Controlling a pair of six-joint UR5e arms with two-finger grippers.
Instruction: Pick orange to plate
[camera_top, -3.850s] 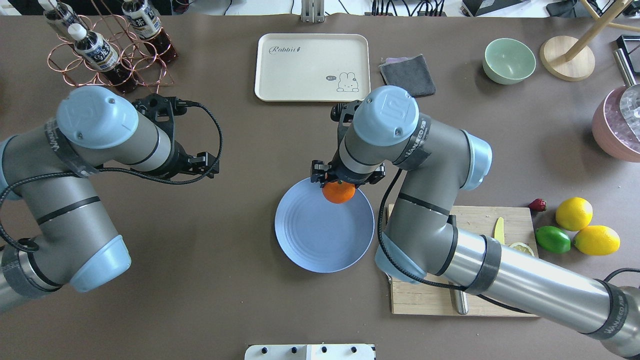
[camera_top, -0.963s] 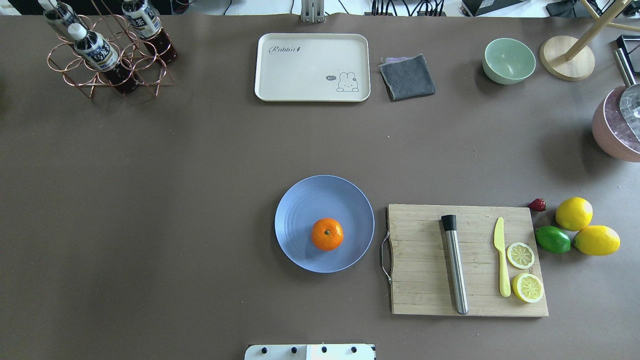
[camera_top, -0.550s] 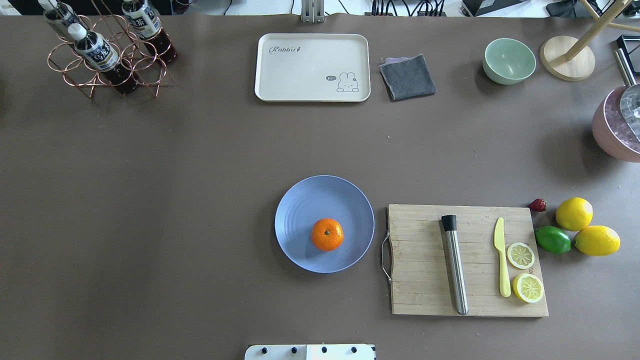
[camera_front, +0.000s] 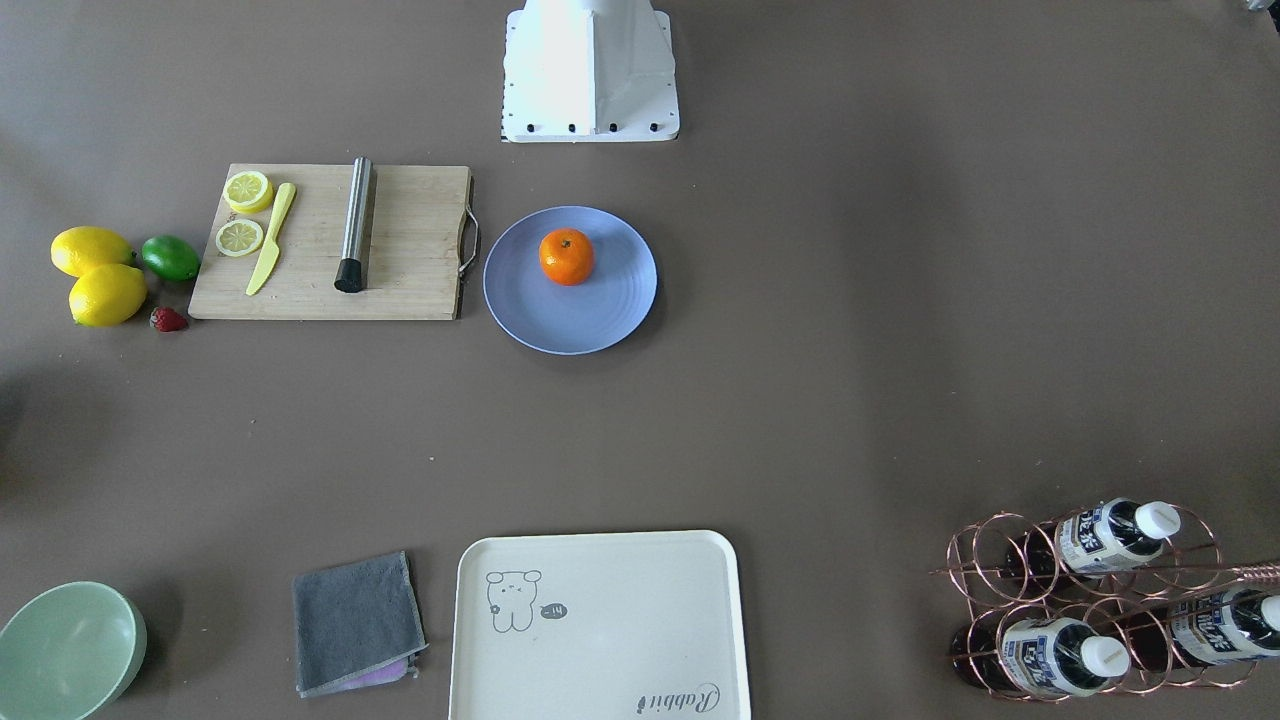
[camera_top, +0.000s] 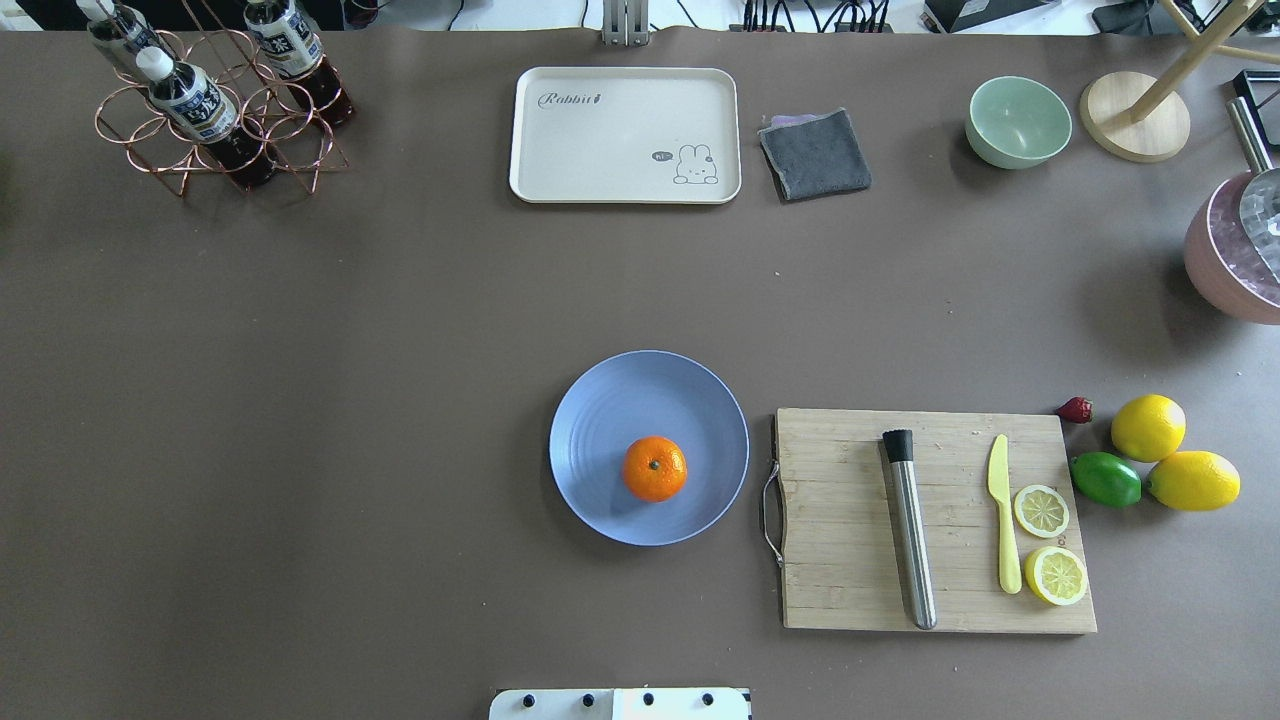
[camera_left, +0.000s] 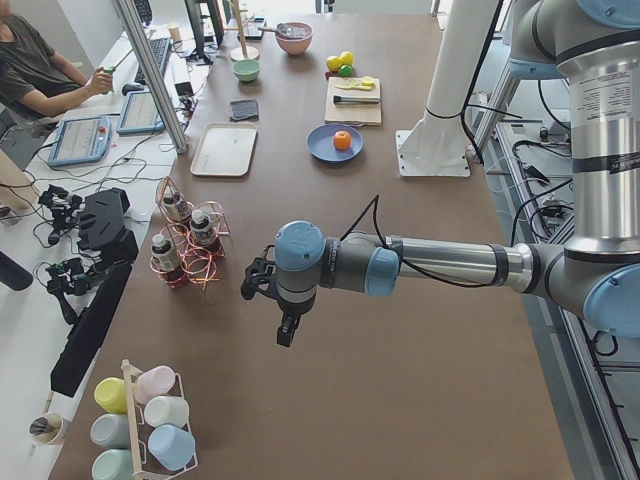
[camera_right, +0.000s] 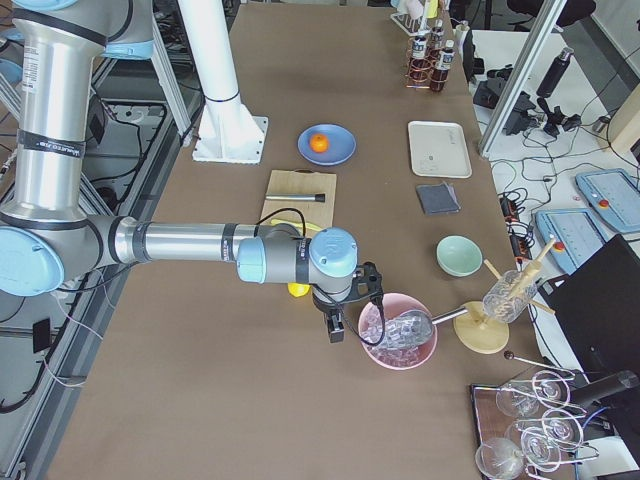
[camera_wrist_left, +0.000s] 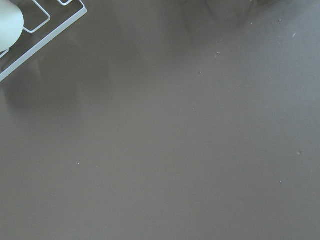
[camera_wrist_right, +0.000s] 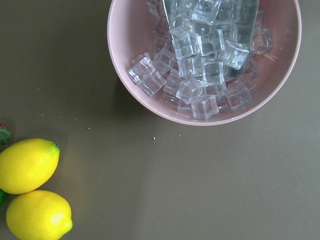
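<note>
Finding: the small, round, bright-skinned orange (camera_top: 655, 468) rests stem-up inside the shallow, round, periwinkle-blue plate (camera_top: 620, 410), just toward 6 o'clock of the plate's centre in the overhead view. It touches only the plate. Judged from this, the placing is done. The dished floor explains why the fruit sits still away from the rim.

Claws: neither claw is near the plate. The left claw (camera_left: 285, 335) hangs over bare brown table (camera_top: 350, 400) at the robot's left end, near the copper wire bottle rack (camera_top: 215, 130). The right claw (camera_right: 336, 330) hangs at the robot's right end, beside the pink bowl of ice cubes (camera_wrist_right: 165, 111). Both show only in the side views, so I cannot tell whether either is released or clenched. Neither carries anything that can be seen.

Clearances: the rectangular bamboo cutting board (camera_top: 850, 520) lies just beside the plate at 3 o'clock, its wire handle nearly at the rim. From 6 through 9 to 12 o'clock there is open table. The cream rectangular tray (camera_top: 625, 135) sits well apart at 12 o'clock.
</note>
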